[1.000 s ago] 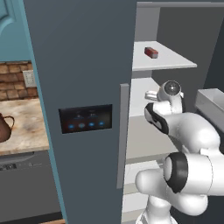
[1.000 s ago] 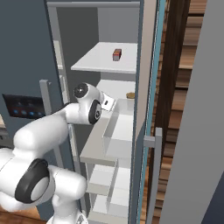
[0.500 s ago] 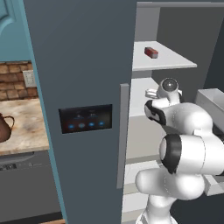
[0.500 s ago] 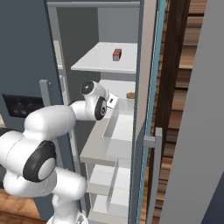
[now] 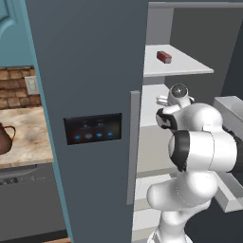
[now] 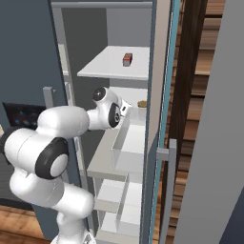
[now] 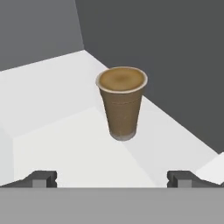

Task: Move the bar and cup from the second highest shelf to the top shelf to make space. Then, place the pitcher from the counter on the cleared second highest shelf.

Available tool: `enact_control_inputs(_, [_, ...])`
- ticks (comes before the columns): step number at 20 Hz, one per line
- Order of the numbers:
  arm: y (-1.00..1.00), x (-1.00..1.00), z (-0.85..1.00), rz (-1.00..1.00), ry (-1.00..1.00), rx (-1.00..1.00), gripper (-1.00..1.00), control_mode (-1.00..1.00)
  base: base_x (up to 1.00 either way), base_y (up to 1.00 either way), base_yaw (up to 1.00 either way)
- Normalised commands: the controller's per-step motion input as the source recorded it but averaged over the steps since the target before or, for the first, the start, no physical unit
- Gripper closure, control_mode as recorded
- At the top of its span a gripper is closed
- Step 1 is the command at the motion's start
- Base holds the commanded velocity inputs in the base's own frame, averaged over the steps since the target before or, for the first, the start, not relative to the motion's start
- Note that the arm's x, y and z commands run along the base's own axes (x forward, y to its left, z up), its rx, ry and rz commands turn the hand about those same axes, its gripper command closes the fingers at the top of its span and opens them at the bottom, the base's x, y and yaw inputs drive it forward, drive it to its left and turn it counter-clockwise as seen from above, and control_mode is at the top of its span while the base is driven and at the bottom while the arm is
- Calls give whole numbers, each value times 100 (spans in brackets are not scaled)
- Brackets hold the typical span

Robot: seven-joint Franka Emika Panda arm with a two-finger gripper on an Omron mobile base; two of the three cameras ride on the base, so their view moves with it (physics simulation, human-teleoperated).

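The cup (image 7: 121, 103) looked like matt tan paper or card. The second highest shelf (image 7: 65, 144) was smooth, matt white. The pitcher (image 5: 5, 139) appeared as dull reddish-brown clay, the counter (image 5: 28, 137) as mottled stone, and the arm (image 5: 201, 144) as glossy white plastic.

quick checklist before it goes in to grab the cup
1. Bar already on the top shelf: ok.
2. Cup upright on the second highest shelf: ok.
3. Gripper open, fingertips wider apart than the cup: ok.
4. Cup centred between the fingertips in the hand view: ok.
5. Fingertips alongside the cup: not ok, cup stands ahead of them.
6. Room left on the top shelf beside the bar: ok.
7. Pitcher waiting on the counter: ok.
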Motion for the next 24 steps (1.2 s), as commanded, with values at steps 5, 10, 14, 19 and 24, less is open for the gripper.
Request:
enact_control_inputs(5, [-6, 32, -16, -9, 0, 0, -100, -100, 0, 0, 0])
enact_control_inputs(10, [-12, 33, -14, -7, 0, 0, -100, -100, 0, 0, 0])
enact_control_inputs(14, [-13, 28, -9, -4, 0, 0, -100, -100, 0, 0, 0])
enact_control_inputs(19, [-19, 24, -4, -1, 0, 0, -100, -100, 0, 0, 0])
enact_control_inputs(24, [-19, 24, -3, 0, 0, 0, -100, -100, 0, 0, 0])
